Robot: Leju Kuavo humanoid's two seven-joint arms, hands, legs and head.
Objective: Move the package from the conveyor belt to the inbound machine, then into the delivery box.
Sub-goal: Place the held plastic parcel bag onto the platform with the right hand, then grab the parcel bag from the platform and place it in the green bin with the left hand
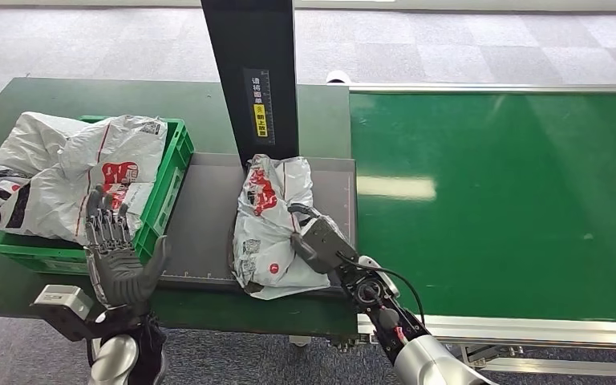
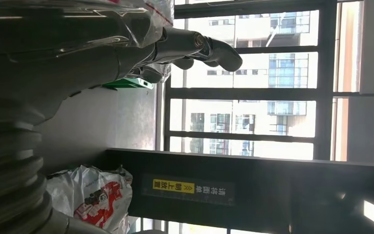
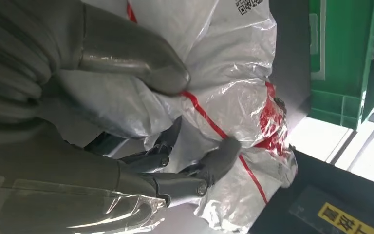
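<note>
The package [image 1: 269, 224], a white plastic bag with red print, lies on the grey plate [image 1: 200, 216] of the inbound machine, at the foot of its black post [image 1: 253, 72]. My right hand [image 1: 321, 241] grips the bag's right side. In the right wrist view the thumb [image 3: 141, 63] presses into the package [image 3: 224, 92] and the fingers [image 3: 219, 156] curl against it from the other side. My left hand [image 1: 116, 257] is raised in front of the plate's left end, fingers spread, holding nothing. The left wrist view looks past the left hand [image 2: 126, 53] to the package [image 2: 97, 200].
A green crate [image 1: 172, 172], the delivery box, stands left of the plate with several white bags [image 1: 56, 172] heaped in it. The green conveyor belt [image 1: 497, 200] runs off to the right. The dark green table [image 1: 16, 104] carries the crate and the machine.
</note>
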